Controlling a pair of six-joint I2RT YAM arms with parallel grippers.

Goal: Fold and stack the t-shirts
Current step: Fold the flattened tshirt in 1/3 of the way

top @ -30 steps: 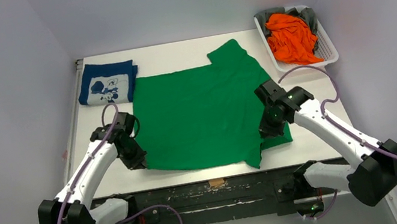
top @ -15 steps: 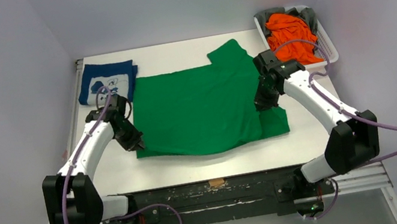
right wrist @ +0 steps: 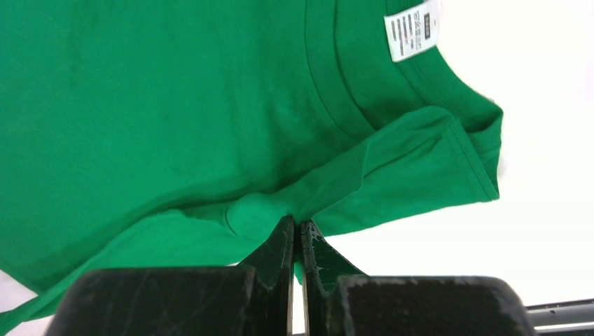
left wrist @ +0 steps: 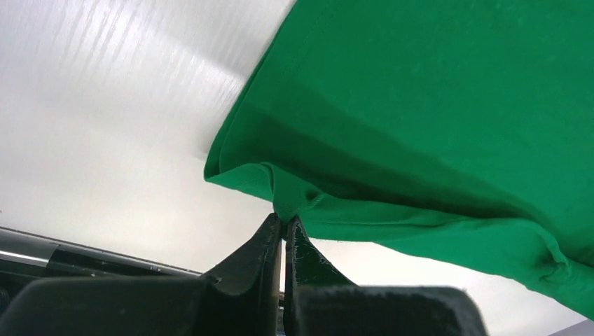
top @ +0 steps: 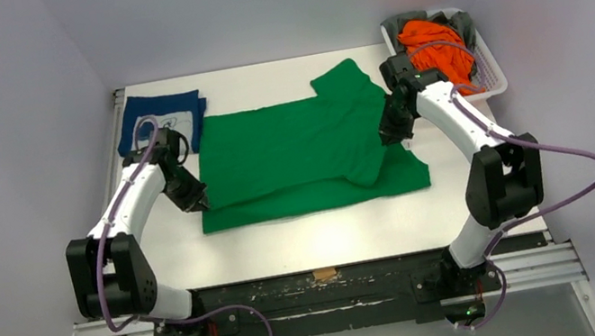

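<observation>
On the table's (top: 324,237) left side, near the folded navy t-shirt (top: 162,117), pinches the green t-shirt's (top: 299,145) hem corner in the closed left gripper (top: 201,204). Rightward, short of the basket (top: 494,85), clamps its sleeve side in the closed right gripper (top: 389,136). Looks mid lengthwise fold; next calls for laying both held corners onto the middle of the shirt, then releasing.

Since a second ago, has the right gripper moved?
Yes. The right gripper, shut on the green t-shirt, has travelled away from the near edge of the table, toward the white basket at the back.

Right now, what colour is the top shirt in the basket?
Orange shirt, clearest in the top external view.
</observation>
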